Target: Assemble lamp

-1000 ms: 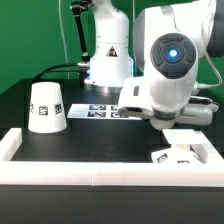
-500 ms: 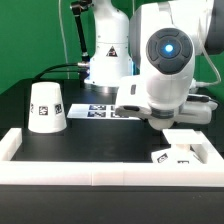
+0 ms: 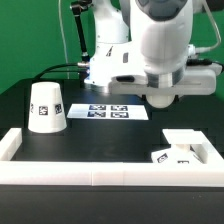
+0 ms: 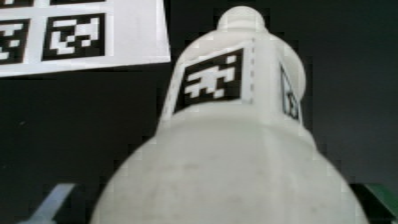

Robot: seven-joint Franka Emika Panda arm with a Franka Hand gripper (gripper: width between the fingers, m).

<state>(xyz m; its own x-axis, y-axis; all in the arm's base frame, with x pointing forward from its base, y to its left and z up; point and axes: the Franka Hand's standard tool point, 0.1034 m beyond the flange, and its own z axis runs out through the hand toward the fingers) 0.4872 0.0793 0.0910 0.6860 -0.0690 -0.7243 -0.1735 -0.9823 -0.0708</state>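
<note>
In the wrist view the white bulb [image 4: 222, 150] fills most of the picture, its narrow neck pointing away and a square tag on its side. My gripper [image 4: 217, 208] is shut on the bulb's wide body, with a fingertip [image 4: 50, 203] showing at each side. In the exterior view the gripper and the bulb's round body show below the arm. The cup-like shade [image 3: 47, 107] stands upside down at the exterior view's left. The flat square base [image 3: 180, 147] lies at the front right corner.
The marker board [image 3: 108, 112] lies in the middle of the black table and also shows in the wrist view [image 4: 71, 35]. A long white border rail [image 3: 100, 172] runs along the front and up both sides. The robot's pedestal stands behind.
The arm has risen and turned; its round joint with the blue light has gone up partly out of the exterior view. The shade and base have not moved.
</note>
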